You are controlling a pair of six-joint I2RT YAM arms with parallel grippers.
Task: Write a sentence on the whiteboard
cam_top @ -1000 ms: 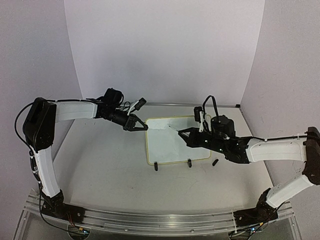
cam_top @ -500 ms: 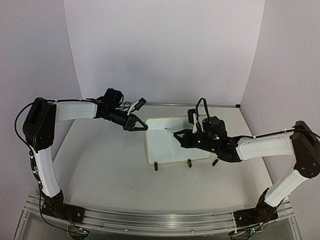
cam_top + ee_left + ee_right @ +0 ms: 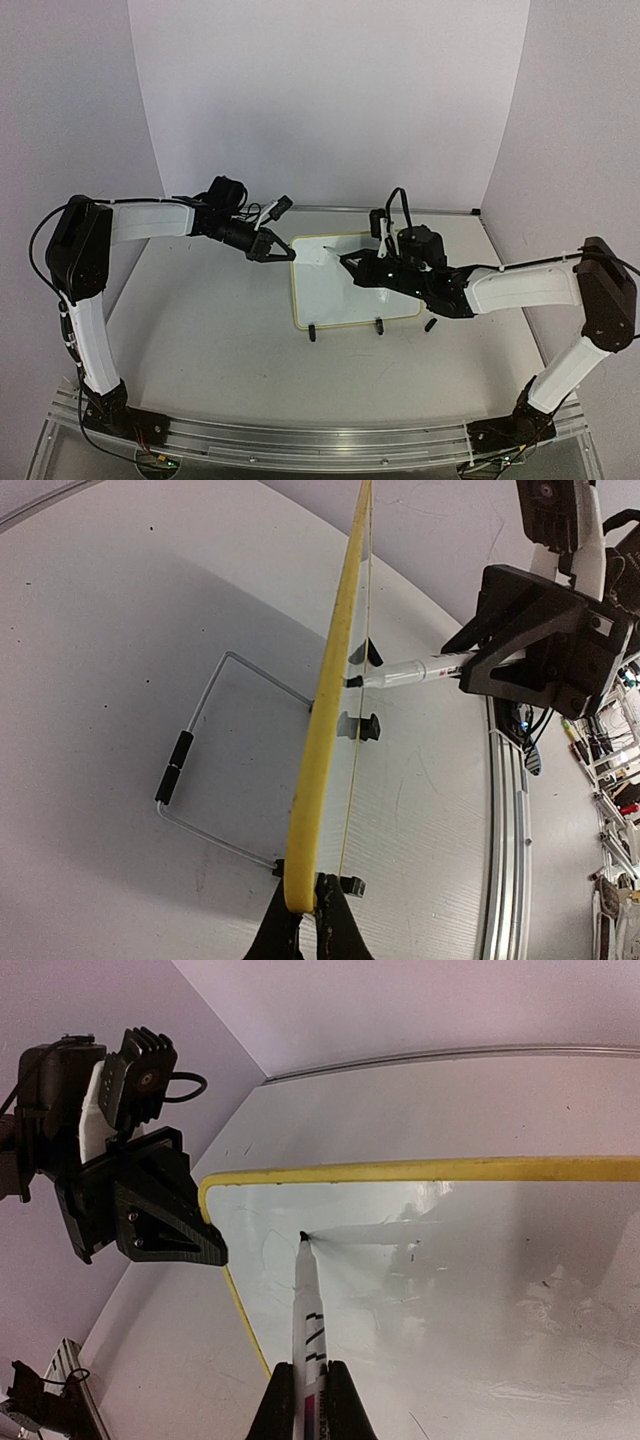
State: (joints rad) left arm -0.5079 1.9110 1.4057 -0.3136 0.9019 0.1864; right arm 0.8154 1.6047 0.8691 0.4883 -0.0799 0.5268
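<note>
whiteboard (image 3: 345,300): propped mid-bench (image 3: 200,330), toward far edge | my left claw (image 3: 285,252): clenched on its upper-left corner | my right claw (image 3: 350,262): grasping marker (image 3: 308,1320), tip on board beside that corner; writing line would run rightward

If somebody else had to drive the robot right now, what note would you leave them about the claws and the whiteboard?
Left claw: shut on the yellow edge of the whiteboard, bracing it on its wire stand.
Right claw: shut on a marker, whose tip touches the board near the corner by the left claw.
Done: board braced, marker at the surface.
Left: the whole sentence. No readable writing yet, only faint smudges.
</note>
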